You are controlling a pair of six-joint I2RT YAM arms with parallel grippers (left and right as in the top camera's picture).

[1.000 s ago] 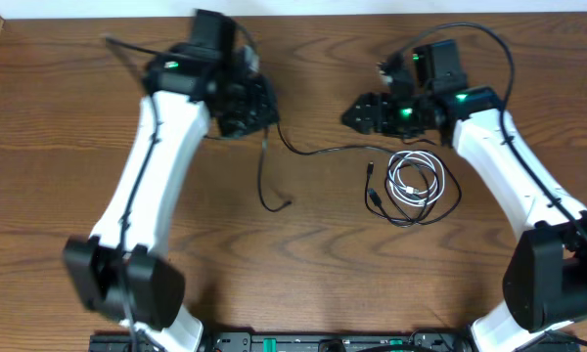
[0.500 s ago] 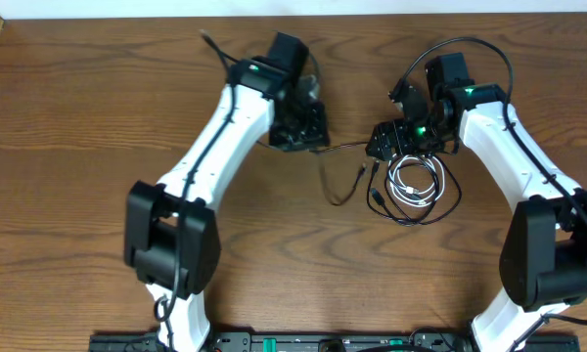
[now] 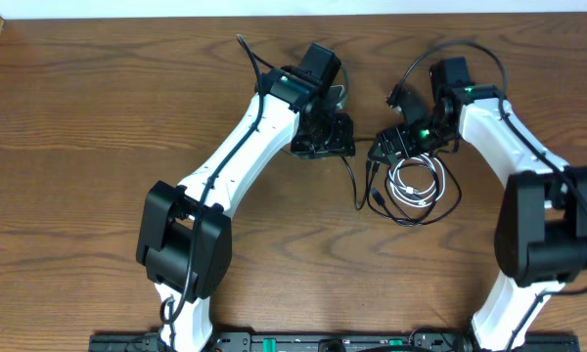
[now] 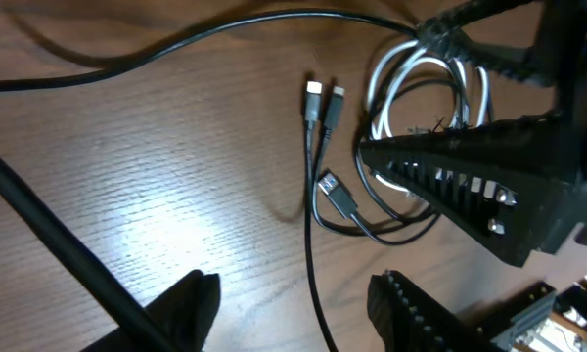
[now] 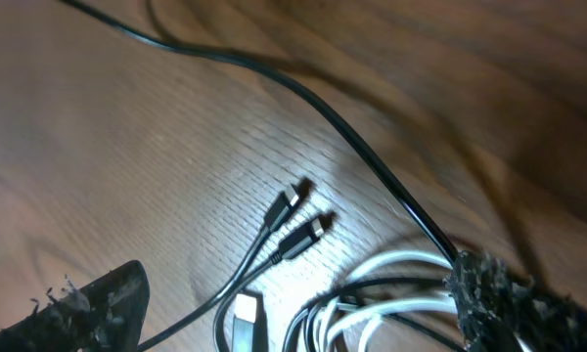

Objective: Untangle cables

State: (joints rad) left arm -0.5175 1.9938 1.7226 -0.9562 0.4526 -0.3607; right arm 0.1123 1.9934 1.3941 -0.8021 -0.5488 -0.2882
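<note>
- Desk [image 3: 78, 147]: brown wood grain. The white cable [image 3: 416, 184] lies on it as a small coil and serves as the reference point below.
- Left arm [image 3: 245, 147]: white with black joints. It reaches in from the coil's left.
- Right arm [image 3: 509, 127]: it bends in from the coil's right.
- Left end effector [image 4: 295, 298]: just left of the coil, well above the desk. The fingers stand apart. A black strand runs on the wood between them, ungripped.
- Right end effector [image 5: 298, 298]: directly over the coil's upper edge. The fingers are spread wide with nothing clamped, and one finger [image 5: 509, 293] sits at the white loops.
- Black cable [image 3: 454, 196]: a thin loop around the coil and overlapping it. One strand leads away toward the left end effector.
- Plugs: two small ones [image 4: 323, 98] side by side just left of the coil, with a flat one [image 4: 335, 191] near them.
</note>
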